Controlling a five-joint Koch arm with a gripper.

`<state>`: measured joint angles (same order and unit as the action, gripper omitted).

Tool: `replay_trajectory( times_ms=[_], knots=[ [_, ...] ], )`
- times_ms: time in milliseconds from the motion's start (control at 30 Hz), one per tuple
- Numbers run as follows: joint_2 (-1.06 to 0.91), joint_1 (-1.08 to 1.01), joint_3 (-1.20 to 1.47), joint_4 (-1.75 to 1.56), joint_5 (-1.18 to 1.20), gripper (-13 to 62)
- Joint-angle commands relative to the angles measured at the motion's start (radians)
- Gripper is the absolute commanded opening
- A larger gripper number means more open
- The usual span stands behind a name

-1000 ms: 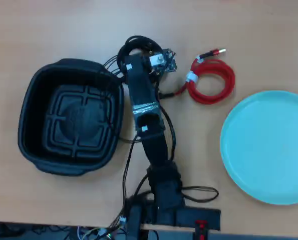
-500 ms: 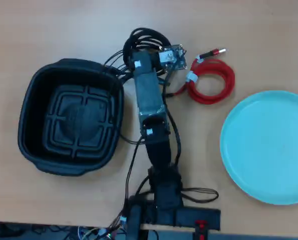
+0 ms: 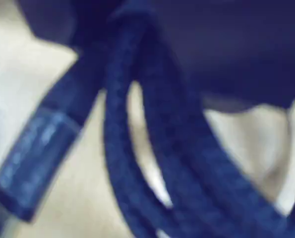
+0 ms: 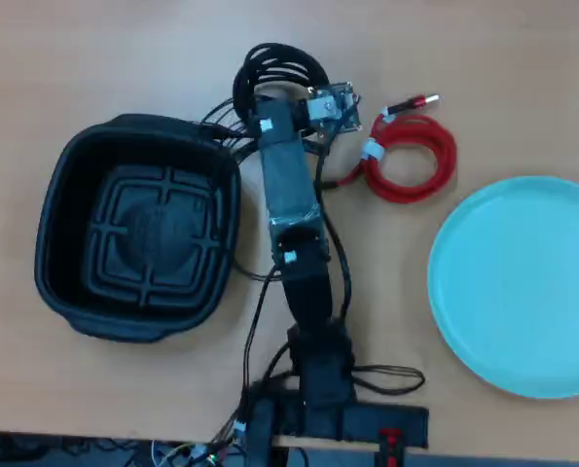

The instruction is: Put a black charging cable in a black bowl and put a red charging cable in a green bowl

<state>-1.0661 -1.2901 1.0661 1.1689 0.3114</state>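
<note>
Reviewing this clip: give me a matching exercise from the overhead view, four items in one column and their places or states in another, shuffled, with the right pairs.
Items:
1. black bowl
2. green bowl
3. red charging cable
4. black charging cable

Places or states:
A. coiled on the table between the arm and the pale dish
B. empty, at the right edge of the view
C. coil at the arm's far end, partly under it
D. empty, left of the arm, grid floor showing

Pairs: 1-D, 2-B, 3-A, 4-C
</note>
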Motion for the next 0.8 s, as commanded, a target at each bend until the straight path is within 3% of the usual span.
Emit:
replay_trajectory(
  times_ms=[0, 433, 767],
  knots=[
    [-0.074, -0.012, -0.692, -0.114, -0.058, -6.4],
    [-0.074, -0.058, -0.672, -0.126, -0.074, -6.5],
    [-0.173, -0.092, -0.680, 0.086, -0.078, -6.4]
  ],
)
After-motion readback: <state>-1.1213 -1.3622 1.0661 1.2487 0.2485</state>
